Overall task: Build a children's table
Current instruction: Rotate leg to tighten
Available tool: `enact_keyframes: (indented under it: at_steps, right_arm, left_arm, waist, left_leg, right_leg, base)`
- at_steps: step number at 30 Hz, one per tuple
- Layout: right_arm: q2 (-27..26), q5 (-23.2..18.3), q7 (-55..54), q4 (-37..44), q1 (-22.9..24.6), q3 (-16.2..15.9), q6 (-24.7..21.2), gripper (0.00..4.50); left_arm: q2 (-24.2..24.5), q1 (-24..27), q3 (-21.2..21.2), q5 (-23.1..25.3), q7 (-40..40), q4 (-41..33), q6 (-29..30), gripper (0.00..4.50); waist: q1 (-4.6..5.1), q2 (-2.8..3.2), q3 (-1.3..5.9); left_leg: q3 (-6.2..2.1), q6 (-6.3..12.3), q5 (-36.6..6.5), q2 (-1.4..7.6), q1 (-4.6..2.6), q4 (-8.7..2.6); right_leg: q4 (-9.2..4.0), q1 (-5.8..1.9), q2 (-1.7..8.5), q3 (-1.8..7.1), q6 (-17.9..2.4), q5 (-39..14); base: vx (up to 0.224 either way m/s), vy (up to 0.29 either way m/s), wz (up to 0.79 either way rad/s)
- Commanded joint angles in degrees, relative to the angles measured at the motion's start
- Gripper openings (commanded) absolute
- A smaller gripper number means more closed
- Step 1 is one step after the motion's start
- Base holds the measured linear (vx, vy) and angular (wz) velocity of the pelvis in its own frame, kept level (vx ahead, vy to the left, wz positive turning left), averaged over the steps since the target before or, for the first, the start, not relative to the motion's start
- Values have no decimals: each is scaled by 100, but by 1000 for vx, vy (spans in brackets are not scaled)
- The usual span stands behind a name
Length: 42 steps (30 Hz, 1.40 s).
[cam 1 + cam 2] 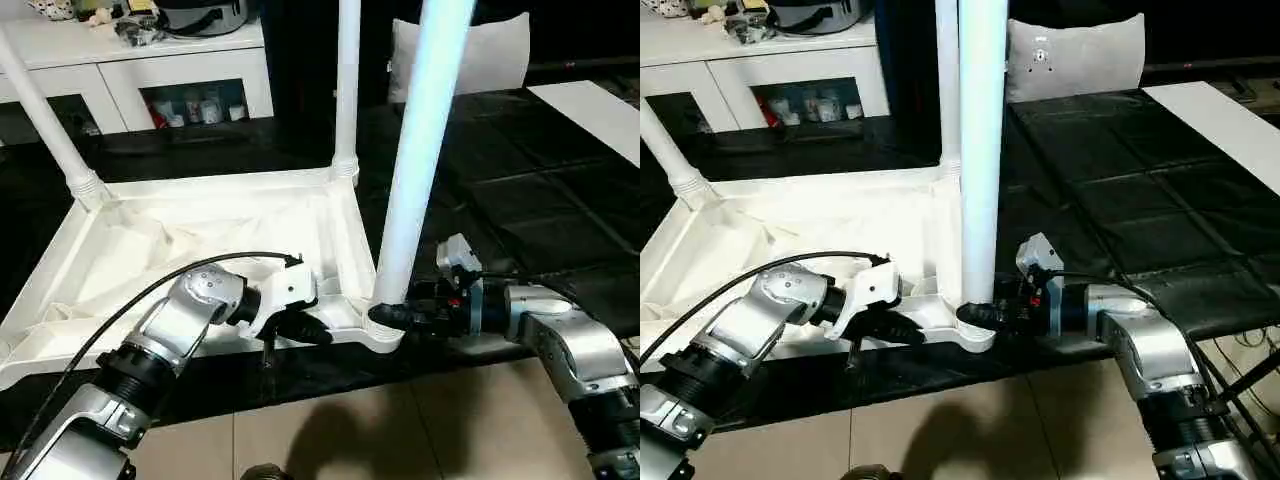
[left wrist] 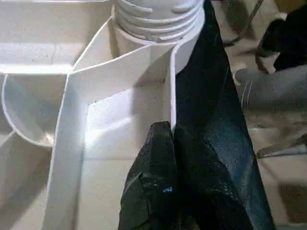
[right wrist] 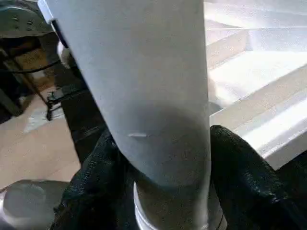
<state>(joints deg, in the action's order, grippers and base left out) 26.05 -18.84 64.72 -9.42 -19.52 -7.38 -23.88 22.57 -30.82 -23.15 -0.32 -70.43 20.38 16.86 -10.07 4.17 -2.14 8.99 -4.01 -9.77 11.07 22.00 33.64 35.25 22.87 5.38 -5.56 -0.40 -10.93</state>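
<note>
The children's table lies upside down on a black mat, its white ribbed top facing up. Three white legs stand in corner sockets: one far left, one at the far corner, one at the near right corner. My left gripper is shut on the top's thin near rim, close to that near right socket. My right gripper reaches in from the right at the base of the near right leg. Its black fingers press against both sides of the leg, just above the threaded collar.
The black mat extends right and back. A white low cabinet with cluttered shelves stands behind the table. A white cushion leans at the back right, with a white board beside it. Tan floor runs along the near edge.
</note>
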Motion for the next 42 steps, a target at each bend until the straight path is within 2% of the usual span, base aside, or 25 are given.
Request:
enact_keyframes:
  at_steps: [1,3,4,5,6,7,8,9,12,13,15,16,17,18,20,21,23,26,28,30,33,34,36,40,42]
  right_arm:
    - [-293,140,-539,41,-23,-136,-184,212]
    - [-474,305,-967,-49,-81,-127,-196,211]
    - [-757,470,-1605,-264,-216,-27,-256,209]
    - [-882,520,-1872,-359,-280,30,-282,207]
    - [-1001,550,-2111,-444,-343,92,-303,206]
    - [-1208,606,-2545,-577,-454,199,-339,206]
    - [-1340,658,-2854,-670,-528,265,-392,206]
    - [-1469,716,-3146,-769,-598,326,-425,206]
    - [-1746,854,-3735,-1004,-712,449,-360,206]
    - [-1831,1083,-4042,-1158,-753,402,-111,206]
    - [-1887,1097,-4068,-1218,-757,414,-42,206]
    - [-1930,1090,-4069,-1246,-760,431,-18,240]
    - [-1989,1066,-4103,-1250,-765,465,-12,240]
    - [-2021,1045,-4125,-1236,-767,492,-15,240]
    - [-2027,938,-4074,-1174,-752,569,-61,240]
    - [-2020,885,-4048,-1148,-747,620,-76,240]
    - [-2002,856,-4023,-1133,-744,652,-75,240]
    - [-1680,755,-3518,-1035,-678,652,52,240]
    - [-1419,719,-3125,-921,-607,608,64,240]
    - [-1149,723,-2724,-846,-551,534,85,240]
    - [-881,735,-2313,-778,-499,436,137,240]
    - [-765,733,-2141,-746,-480,388,170,275]
    - [-510,683,-1719,-660,-437,307,257,275]
    - [-147,606,-1125,-640,-447,274,390,319]
    - [46,597,-786,-699,-479,207,521,324]
  left_arm:
    - [-300,61,18,-56,430,-53,426,0]
    - [-433,48,134,-89,673,-64,613,0]
    - [-613,29,289,-147,969,-71,850,0]
    - [-703,12,365,-155,1135,-61,954,0]
    - [-799,-12,446,-147,1338,-35,1054,0]
    - [-993,-78,607,-102,1785,35,1254,0]
    - [-1112,-137,710,-76,2062,110,1338,0]
    - [-1225,-196,805,-52,2312,182,1399,0]
    - [-1447,-307,978,4,2795,330,1462,0]
    - [-1544,-345,1010,33,2969,369,1445,0]
    - [-1582,-349,1000,32,2980,352,1451,0]
    - [-1599,-349,974,35,2953,333,1454,0]
    - [-1602,-338,927,48,2929,294,1471,0]
    - [-1595,-329,894,57,2917,274,1464,0]
    - [-1548,-301,856,45,2839,245,1427,0]
    - [-1517,-287,826,44,2788,241,1385,0]
    - [-1487,-277,792,47,2732,246,1332,0]
    - [-1302,-247,624,22,2374,229,1142,0]
    - [-1189,-252,579,34,2213,264,1041,0]
    - [-1073,-250,520,43,2008,297,909,0]
    - [-945,-239,421,47,1769,297,761,0]
    - [-886,-234,372,45,1671,291,725,0]
    - [-738,-228,263,51,1425,308,586,0]
    - [-462,-247,49,183,997,463,230,0]
    - [-259,-264,-117,226,581,538,-102,0]
  waist:
    - [29,-136,354]
    - [74,-145,320]
    - [78,-141,319]
    - [127,-137,309]
    - [153,-111,305]
    - [219,-121,300]
    - [268,-127,302]
    - [320,-116,304]
    - [387,-124,323]
    - [397,-116,338]
    - [394,-123,356]
    - [388,-110,358]
    - [391,-112,364]
    - [388,-77,371]
    - [389,-89,380]
    - [393,-75,378]
    - [402,-73,366]
    - [399,-71,353]
    - [385,-77,356]
    - [356,-70,366]
    - [308,-75,364]
    - [306,-74,362]
    - [279,-76,356]
    - [211,-80,351]
    - [179,-95,357]
  left_leg:
    - [-7,263,-1035,207,-60,-368]
    - [-20,126,-1297,176,-53,-404]
    - [-31,99,-1352,178,-57,-412]
    - [-30,32,-1422,175,-58,-428]
    - [-44,-23,-1484,173,-57,-438]
    - [-58,-66,-1628,150,-45,-449]
    - [-60,-84,-1670,153,-67,-454]
    - [-51,-73,-1681,139,-67,-443]
    - [-44,-9,-1515,126,-37,-431]
    - [-32,28,-1392,121,-37,-412]
    - [-24,78,-1234,118,-24,-398]
    - [-24,104,-1175,119,-21,-397]
    - [-23,154,-1073,121,-6,-389]
    - [-18,179,-1038,130,-23,-383]
    - [-19,209,-967,129,-21,-372]
    - [-19,233,-959,134,-22,-372]
    - [-15,221,-1086,136,-30,-384]
    - [-21,179,-1256,141,-38,-401]
    - [-16,197,-1263,144,-45,-389]
    - [-12,232,-1179,152,-46,-376]
    - [-6,268,-1168,157,-51,-367]
    - [-2,276,-1174,158,-51,-365]
    - [-7,273,-1222,164,-53,-374]
    - [-10,261,-1366,179,-63,-380]
    - [-5,266,-1332,179,-67,-371]
  right_leg:
    - [-440,-269,353,293,-1051,-1360]
    - [-504,-276,363,273,-866,-1981]
    - [-519,-276,369,271,-806,-2117]
    - [-526,-253,359,274,-765,-2222]
    - [-535,-252,365,268,-751,-2297]
    - [-564,-281,363,240,-661,-2474]
    - [-586,-264,360,244,-617,-2497]
    - [-595,-256,348,253,-624,-2410]
    - [-582,-272,334,256,-687,-2070]
    - [-574,-262,335,259,-719,-1942]
    - [-552,-283,332,267,-759,-1674]
    - [-543,-287,329,267,-778,-1574]
    - [-519,-301,320,267,-825,-1355]
    - [-513,-288,316,270,-877,-1196]
    - [-486,-304,314,273,-947,-989]
    - [-470,-308,307,268,-1016,-850]
    - [-479,-308,306,267,-1038,-930]
    - [-505,-313,319,269,-968,-1207]
    - [-508,-312,314,278,-933,-1176]
    - [-486,-310,310,279,-1003,-987]
    - [-489,-313,319,281,-1019,-995]
    - [-488,-309,317,283,-1028,-1001]
    - [-492,-308,315,276,-1021,-1109]
    - [-509,-293,324,282,-970,-1345]
    - [-509,-288,334,286,-975,-1378]
  base:
    - [0,0,0]
    - [0,0,0]
    - [0,0,0]
    - [0,0,0]
    - [0,0,0]
    - [0,0,0]
    - [0,0,0]
    - [0,0,0]
    - [0,0,0]
    - [0,0,0]
    - [0,0,0]
    - [0,0,0]
    - [0,0,0]
    - [0,0,0]
    - [0,0,0]
    - [0,0,0]
    - [0,0,0]
    - [0,0,0]
    - [0,0,0]
    - [0,0,0]
    - [0,0,0]
    - [0,0,0]
    - [0,0,0]
    - [0,0,0]
    - [0,0,0]
